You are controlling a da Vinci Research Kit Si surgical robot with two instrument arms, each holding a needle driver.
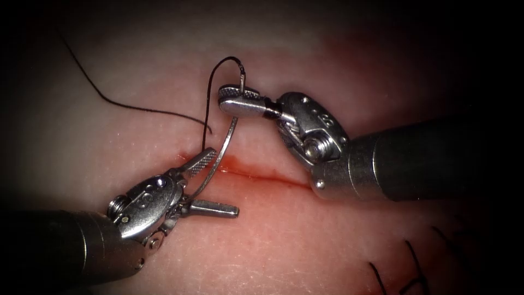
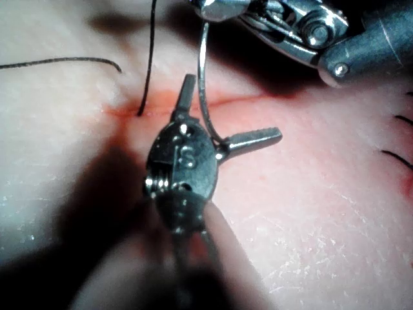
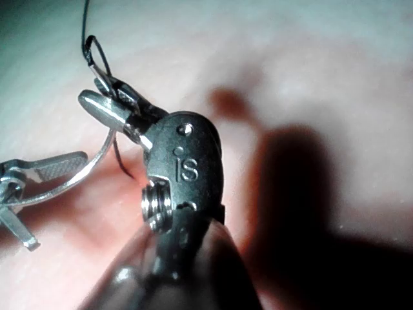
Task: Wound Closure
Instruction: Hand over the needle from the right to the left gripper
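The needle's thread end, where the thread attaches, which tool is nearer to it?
Right. The right tool grips the needle just below its thread end, above the cut. The left tool sits at the needle's other end, jaws open around it, holding nothing.

Off-task items: at least 2 short dark cut ends of thread (image 1: 413, 257) lie on the tissue (image 1: 305, 240), well right of the cut (image 1: 273, 177); the left wrist view shows them too. Red fluid (image 1: 234, 169) sits along the cut's left end and stains the surface just beside it.
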